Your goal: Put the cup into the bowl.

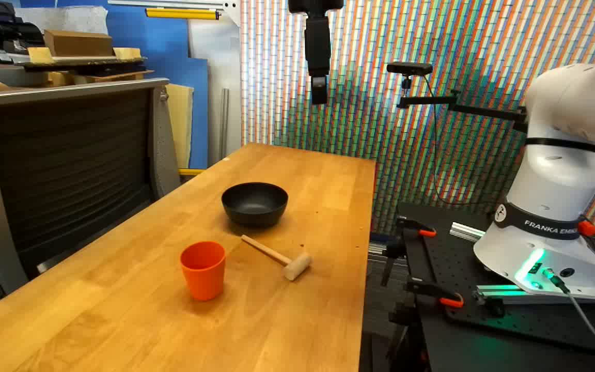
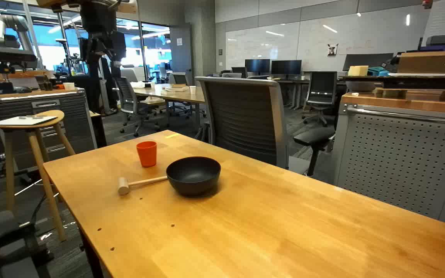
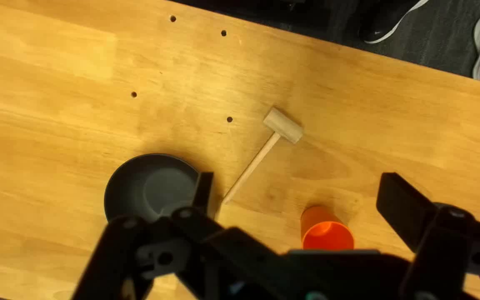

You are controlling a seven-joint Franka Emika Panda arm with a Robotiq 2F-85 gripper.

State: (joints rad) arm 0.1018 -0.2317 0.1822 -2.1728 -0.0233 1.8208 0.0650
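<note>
The orange-red cup (image 1: 205, 276) stands upright on the table. It also shows in an exterior view (image 2: 147, 154) and in the wrist view (image 3: 327, 237), where the gripper body hides its near edge. The black bowl (image 1: 254, 212) sits apart from the cup, upright and with nothing seen in it; it also shows in an exterior view (image 2: 193, 181) and in the wrist view (image 3: 148, 187), partly behind a finger. My gripper (image 3: 296, 187) is open and empty, high above the table. It hangs in the air in both exterior views (image 1: 319, 90) (image 2: 104, 61).
A pale wooden mallet (image 1: 277, 256) lies on the table between the cup and the bowl, its handle end close to the bowl. It shows in the wrist view (image 3: 261, 154) too. A chair (image 2: 245, 119) stands at the wooden table's (image 2: 284, 231) long edge.
</note>
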